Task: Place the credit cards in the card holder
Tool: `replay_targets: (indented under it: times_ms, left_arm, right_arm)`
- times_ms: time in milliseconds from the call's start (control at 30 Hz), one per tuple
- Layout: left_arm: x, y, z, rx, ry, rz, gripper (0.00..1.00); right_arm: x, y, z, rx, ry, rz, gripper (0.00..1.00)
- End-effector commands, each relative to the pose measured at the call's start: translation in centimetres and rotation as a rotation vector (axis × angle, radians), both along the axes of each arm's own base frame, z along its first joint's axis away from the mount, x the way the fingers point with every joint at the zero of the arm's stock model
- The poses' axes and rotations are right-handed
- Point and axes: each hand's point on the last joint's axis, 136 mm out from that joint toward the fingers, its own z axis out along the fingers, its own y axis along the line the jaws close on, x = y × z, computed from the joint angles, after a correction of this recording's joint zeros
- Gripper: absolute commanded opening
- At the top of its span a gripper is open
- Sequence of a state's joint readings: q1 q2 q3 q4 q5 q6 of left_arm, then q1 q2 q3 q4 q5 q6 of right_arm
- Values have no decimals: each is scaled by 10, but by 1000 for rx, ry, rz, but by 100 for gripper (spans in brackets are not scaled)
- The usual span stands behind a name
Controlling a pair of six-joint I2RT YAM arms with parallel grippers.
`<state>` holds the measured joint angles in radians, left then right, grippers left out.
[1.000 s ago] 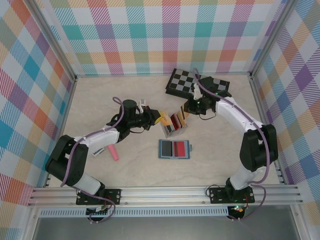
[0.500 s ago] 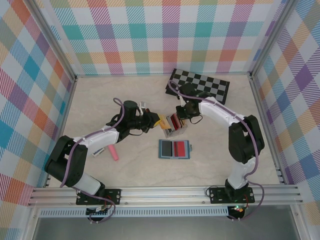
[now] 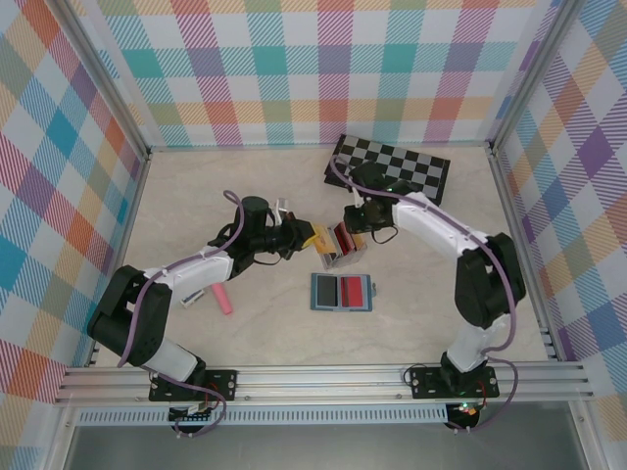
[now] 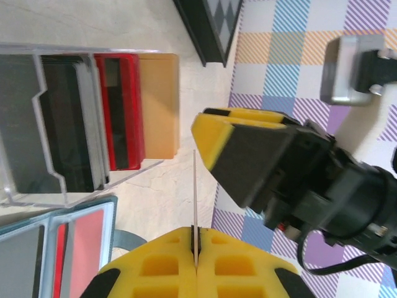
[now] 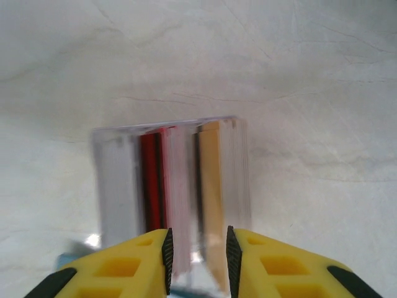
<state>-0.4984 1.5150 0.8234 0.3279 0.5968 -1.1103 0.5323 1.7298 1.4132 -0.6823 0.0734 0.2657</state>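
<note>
Left claw (image 4: 195, 239) pinched shut on one edge-on credit card (image 4: 194, 186); right claw (image 5: 197, 248) slightly parted above clear rack (image 5: 111, 180); teal card holder (image 3: 342, 292) lies open at rack's 6 o'clock

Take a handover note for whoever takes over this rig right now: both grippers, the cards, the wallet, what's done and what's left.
Left gripper: shut on a thin card, seen edge-on, beside the clear rack.
Right gripper: open, over the rack.
Card holder: lies open near the rack.
Done: a red card and a dark card sit in the holder.
Left: the held card, plus the rack's cards, dark, red and tan, standing upright.
</note>
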Motion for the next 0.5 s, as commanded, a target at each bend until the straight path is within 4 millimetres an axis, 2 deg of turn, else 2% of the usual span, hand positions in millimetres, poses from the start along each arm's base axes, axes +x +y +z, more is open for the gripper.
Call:
replay_targets:
  times_ms: [0,200,467]
  left_arm:
    - [4,-6,34,-66,-133,-62,0]
    - [6,-17,57,-138,-214,-119,0]
    - [7,-24,79,-194,-257,-159,0]
  right_arm:
    - [-20,8,42,254,35,-31,32]
    - [-45,27,82,676,160,42,39]
    - [-57,46,89,829,270,131,43]
